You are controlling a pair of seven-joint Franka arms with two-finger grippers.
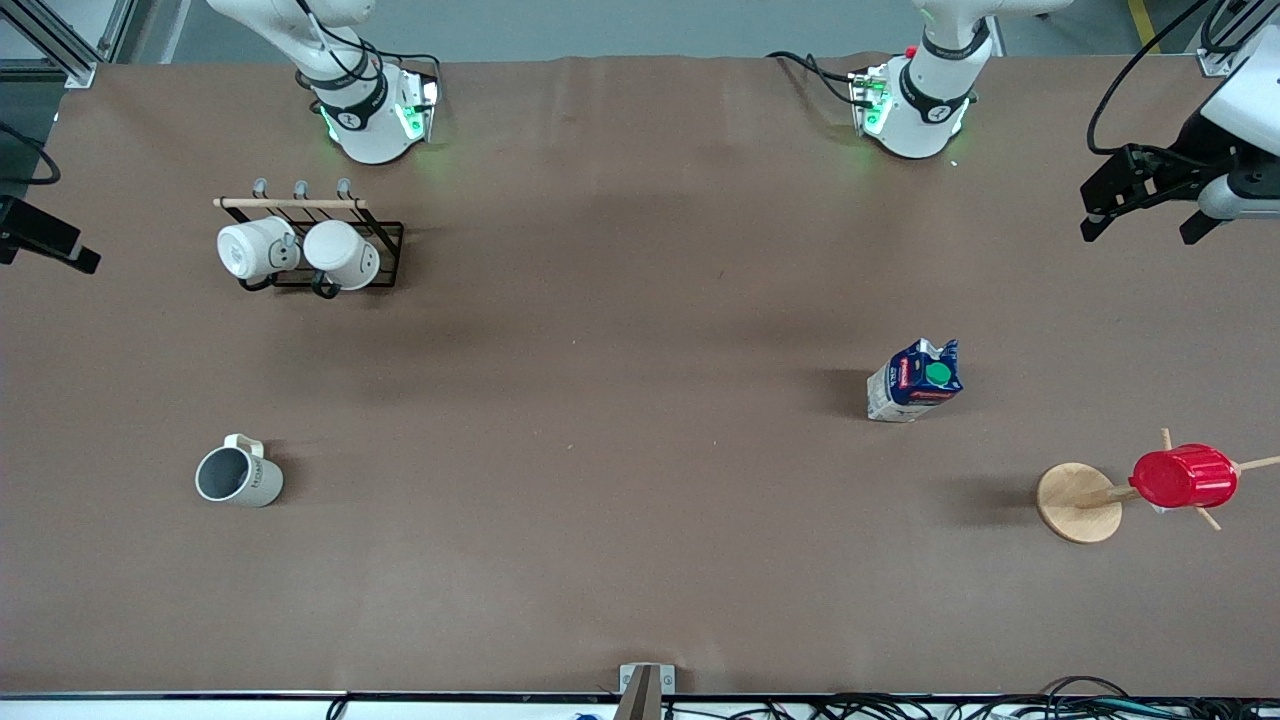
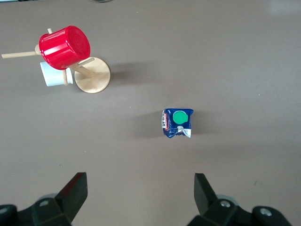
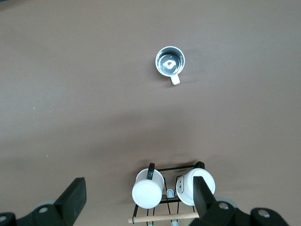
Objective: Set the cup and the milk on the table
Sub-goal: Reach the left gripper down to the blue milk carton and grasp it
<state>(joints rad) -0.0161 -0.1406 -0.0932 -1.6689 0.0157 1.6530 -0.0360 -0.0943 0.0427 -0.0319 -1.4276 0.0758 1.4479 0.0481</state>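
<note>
The pale grey cup (image 1: 238, 475) stands upright on the brown table (image 1: 620, 450) toward the right arm's end; it also shows in the right wrist view (image 3: 170, 61). The milk carton (image 1: 915, 381) stands upright toward the left arm's end, green cap up, and shows in the left wrist view (image 2: 177, 123). My left gripper (image 1: 1145, 228) (image 2: 141, 188) is open and empty, high above the table's edge at its own end, apart from the milk. My right gripper (image 3: 138, 193) is open and empty, high over the mug rack.
A black wire rack (image 1: 300, 245) with two white mugs stands near the right arm's base. A wooden cup tree (image 1: 1078, 502) holds a red ribbed cup (image 1: 1183, 477) near the left arm's end. Cables lie along the table's near edge.
</note>
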